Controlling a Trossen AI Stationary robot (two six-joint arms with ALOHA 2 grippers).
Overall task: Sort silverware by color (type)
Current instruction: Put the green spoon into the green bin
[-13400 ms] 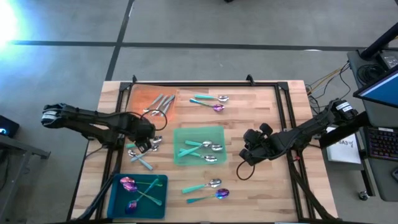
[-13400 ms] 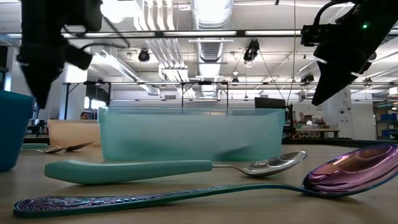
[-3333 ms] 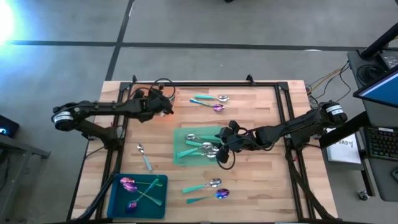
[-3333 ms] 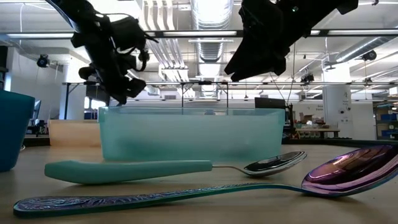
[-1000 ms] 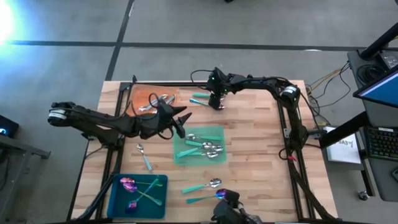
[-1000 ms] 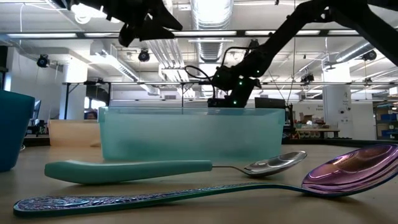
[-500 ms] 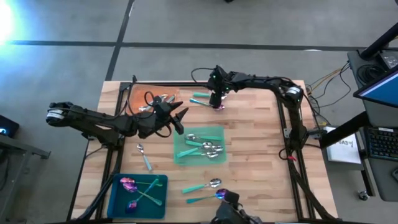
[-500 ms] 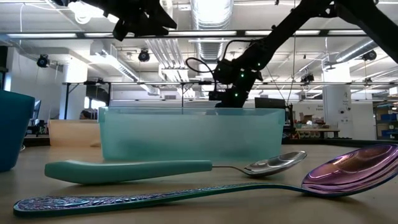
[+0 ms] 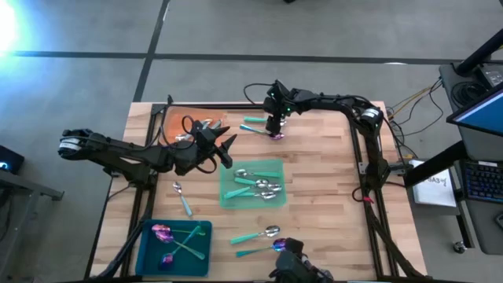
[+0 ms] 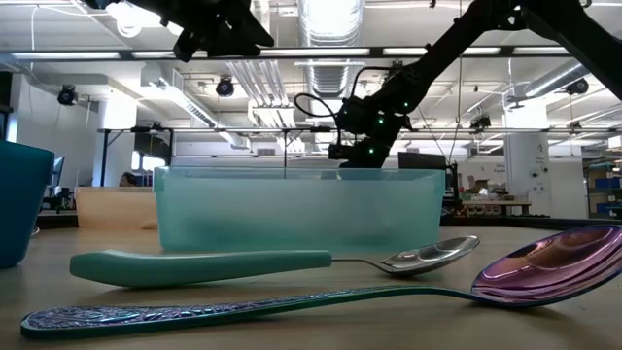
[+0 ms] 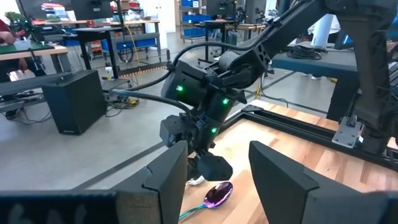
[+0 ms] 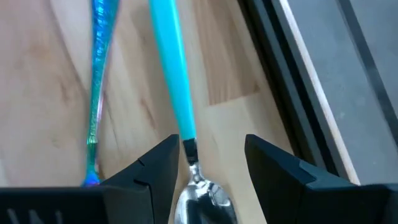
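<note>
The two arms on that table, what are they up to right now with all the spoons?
They are sorting silverware by type. The right gripper is open and straddles a teal-handled silver spoon at the table's far edge, beside a purple-headed spoon; nothing is gripped yet. The left gripper hangs open and empty between the orange mat and the green tray. All-silver pieces lie on the orange mat, teal-handled silver ones in the green tray, purple ones in the teal tray. A few spoons lie loose on the table.

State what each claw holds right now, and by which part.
Nothing is held. The right claw hangs open over a teal-handled silver spoon at the table's far edge, its neck between the fingers but not gripped. The left claw hovers open and empty near the green tray.
</note>
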